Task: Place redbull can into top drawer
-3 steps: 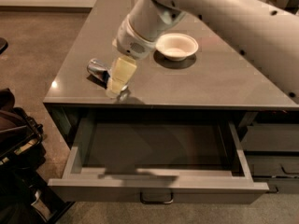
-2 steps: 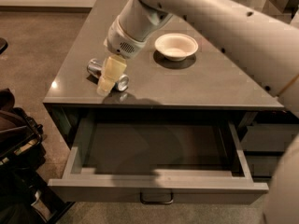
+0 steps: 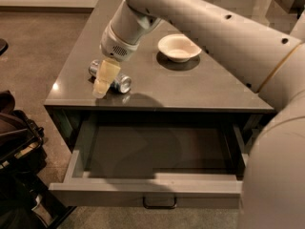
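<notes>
The redbull can [image 3: 122, 83] lies on its side on the grey counter top [image 3: 190, 87], near the front left corner. My gripper [image 3: 103, 81] hangs from the arm that reaches in from the right. It is down at the can, in front of its middle, and hides that part. I cannot tell whether it touches the can. The top drawer [image 3: 147, 192] is pulled wide open below the counter's front edge. Its dark inside [image 3: 157, 151] holds nothing, and its small bar handle [image 3: 159, 204] shows at the front.
A white bowl [image 3: 178, 47] stands on the counter behind and to the right of the can. A dark bag [image 3: 16, 142] sits on the floor left of the cabinet. My arm [image 3: 224, 32] crosses above the counter's right half.
My gripper has moved a little left along the can. The can, bowl and drawer have not moved.
</notes>
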Controlling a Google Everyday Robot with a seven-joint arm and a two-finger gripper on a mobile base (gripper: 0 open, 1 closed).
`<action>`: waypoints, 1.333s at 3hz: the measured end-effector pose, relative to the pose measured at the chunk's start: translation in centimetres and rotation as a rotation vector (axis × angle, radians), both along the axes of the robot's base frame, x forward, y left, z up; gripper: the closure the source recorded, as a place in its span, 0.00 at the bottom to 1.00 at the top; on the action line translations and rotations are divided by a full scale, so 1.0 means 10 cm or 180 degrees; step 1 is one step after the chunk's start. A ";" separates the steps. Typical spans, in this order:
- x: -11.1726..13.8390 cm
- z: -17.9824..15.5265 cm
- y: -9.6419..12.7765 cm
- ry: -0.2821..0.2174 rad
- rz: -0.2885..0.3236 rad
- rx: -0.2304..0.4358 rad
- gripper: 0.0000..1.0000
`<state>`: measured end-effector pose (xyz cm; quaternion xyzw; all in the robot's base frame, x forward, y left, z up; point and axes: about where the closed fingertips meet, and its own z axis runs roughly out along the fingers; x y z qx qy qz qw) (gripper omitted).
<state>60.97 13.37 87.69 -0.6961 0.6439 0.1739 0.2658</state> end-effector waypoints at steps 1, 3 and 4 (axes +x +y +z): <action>0.07 -0.09 0.02 -0.0010 -0.0050 -0.0077 0.00; 0.18 -0.22 -0.09 -0.0013 -0.0178 -0.0249 0.00; 0.22 -0.32 -0.20 0.0096 -0.0185 -0.0373 0.00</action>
